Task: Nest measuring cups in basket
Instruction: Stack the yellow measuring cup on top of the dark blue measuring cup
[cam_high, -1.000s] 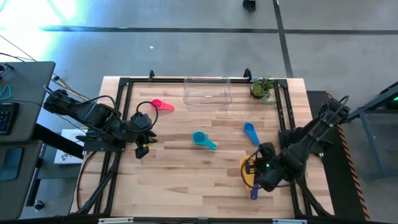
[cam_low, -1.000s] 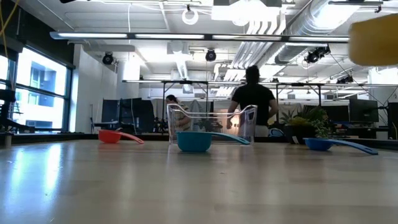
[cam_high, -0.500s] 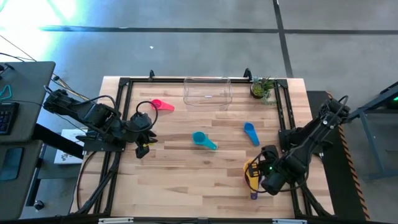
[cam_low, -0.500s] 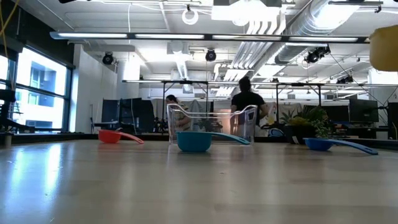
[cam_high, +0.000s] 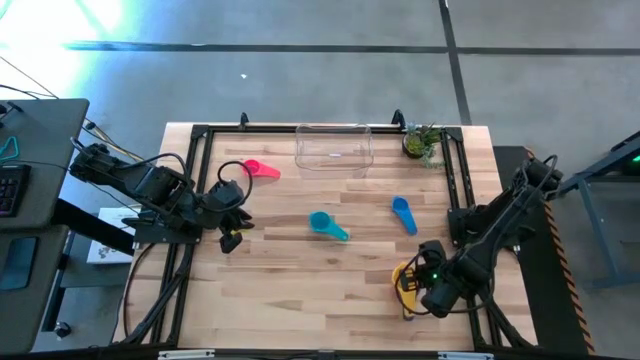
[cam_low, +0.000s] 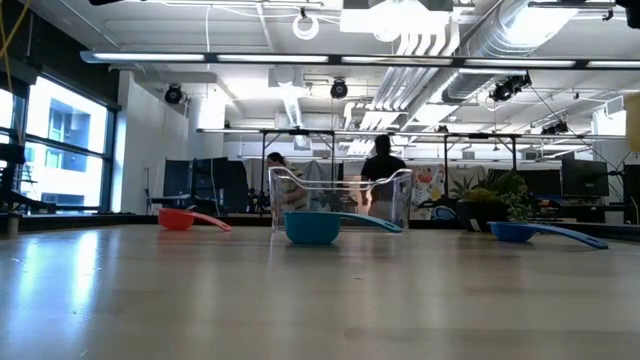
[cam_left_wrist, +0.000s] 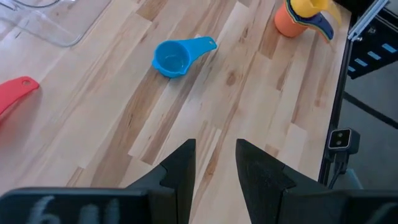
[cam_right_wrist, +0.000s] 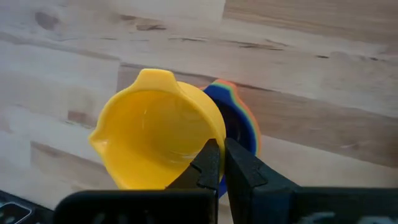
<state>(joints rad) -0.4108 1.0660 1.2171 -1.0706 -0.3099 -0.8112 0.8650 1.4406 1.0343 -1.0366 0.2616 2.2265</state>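
Observation:
My right gripper is shut on a yellow measuring cup near the table's near right corner. The cup sits just over a stack of cups, blue and orange, whose purple handle points at the near edge. A pink cup, a teal cup and a blue cup lie on the wood. The clear basket stands at the far edge. My left gripper is open and waits by the left rail. My right gripper pinches the yellow cup's wall at the rim, on the side nearest the wrist. One finger seems to be inside the bowl and the other outside. The cup's mouth faces the wrist camera. Whether the cup touches the stack below, I cannot tell.
A small potted plant stands at the far right corner, beside the basket. Black rails frame the table. Bare wood lies between the teal cup and the near edge. A person moves in the room behind the basket.
My right gripper has carried the yellow cup toward the table's near edge, over the stack with the purple handle. In the low view the cup has slid almost out of the picture at the right. The person in the background has walked left.

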